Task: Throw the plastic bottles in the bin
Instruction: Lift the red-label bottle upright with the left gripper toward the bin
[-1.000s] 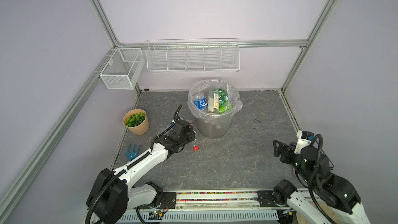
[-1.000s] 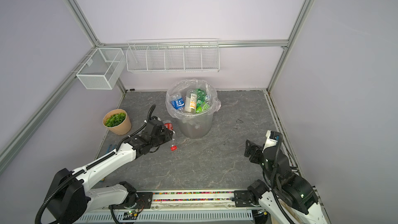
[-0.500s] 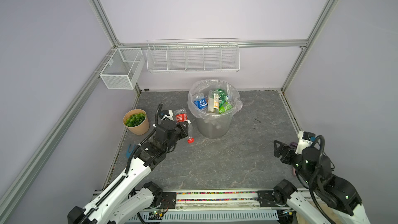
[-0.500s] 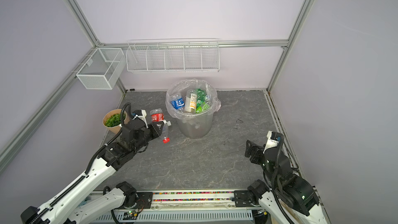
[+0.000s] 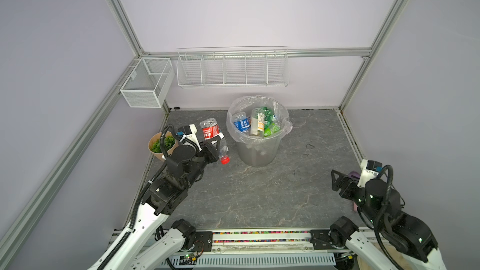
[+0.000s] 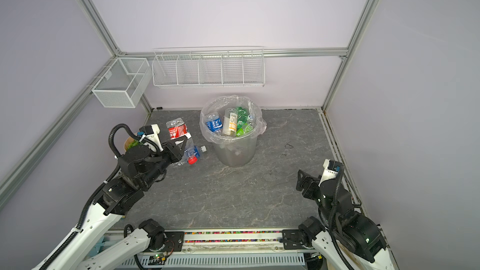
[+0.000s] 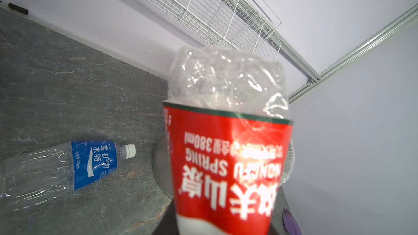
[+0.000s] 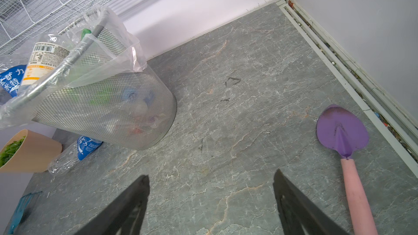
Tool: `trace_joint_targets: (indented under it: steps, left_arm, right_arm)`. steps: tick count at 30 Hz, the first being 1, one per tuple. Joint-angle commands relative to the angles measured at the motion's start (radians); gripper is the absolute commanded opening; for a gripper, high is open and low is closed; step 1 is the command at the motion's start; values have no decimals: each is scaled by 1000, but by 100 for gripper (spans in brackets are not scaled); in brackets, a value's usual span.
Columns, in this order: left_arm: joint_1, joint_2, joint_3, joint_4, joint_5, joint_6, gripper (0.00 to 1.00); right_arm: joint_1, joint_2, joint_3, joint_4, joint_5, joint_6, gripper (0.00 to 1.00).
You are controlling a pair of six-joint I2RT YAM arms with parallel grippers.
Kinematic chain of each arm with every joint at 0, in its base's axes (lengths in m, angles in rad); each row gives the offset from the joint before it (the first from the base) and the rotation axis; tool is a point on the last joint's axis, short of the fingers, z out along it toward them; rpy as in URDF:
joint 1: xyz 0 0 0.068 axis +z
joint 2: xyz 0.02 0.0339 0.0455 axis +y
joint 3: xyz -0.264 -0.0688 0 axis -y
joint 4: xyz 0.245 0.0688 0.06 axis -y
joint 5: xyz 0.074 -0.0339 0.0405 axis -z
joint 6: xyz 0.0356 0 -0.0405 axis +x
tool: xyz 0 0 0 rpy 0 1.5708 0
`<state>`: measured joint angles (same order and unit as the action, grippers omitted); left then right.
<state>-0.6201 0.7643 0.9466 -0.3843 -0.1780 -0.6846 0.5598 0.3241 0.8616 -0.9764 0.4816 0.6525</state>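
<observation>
- Left wrist view was nearly filled by the red-label bottle. Its words read upside down, because the left hand was clenched on it with the red cap pointing down.
- In both top views that bottle was just beside the bin, on its left, and not over the rim yet. It looked lifted off the worktop, likely so it could go up and over the tall wall.
- The bin had a clear bag inside and already held many bottles, piled up near the rim. A new one would probably land on top of them.
- A blue-label bottle lay on its side on the worktop, its white cap near the foot of the bin. It looked like the next one to pick up.
- The right hand was released and held nothing, its jaws wide apart over bare worktop, well apart from the bin. It seemed parked out of the way.
- A purple shovel lay near that hand. It was no bottle, so it had no place in the bin.
</observation>
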Motion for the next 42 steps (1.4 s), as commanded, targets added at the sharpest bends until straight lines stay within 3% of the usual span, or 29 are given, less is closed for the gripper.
trace_joint_targets:
  steps: [1,16,42]
  left_arm:
    - [-8,-5,51,40,30,56,18]
    - [-90,91,212,149,29,199,18]
    - [-99,170,333,191,57,245,16]
  right_arm:
    - [1,-15,-10,-11,2,20,88]
    - [1,-27,-10,-22,6,33,88]
    - [2,-23,-7,-11,21,34,88]
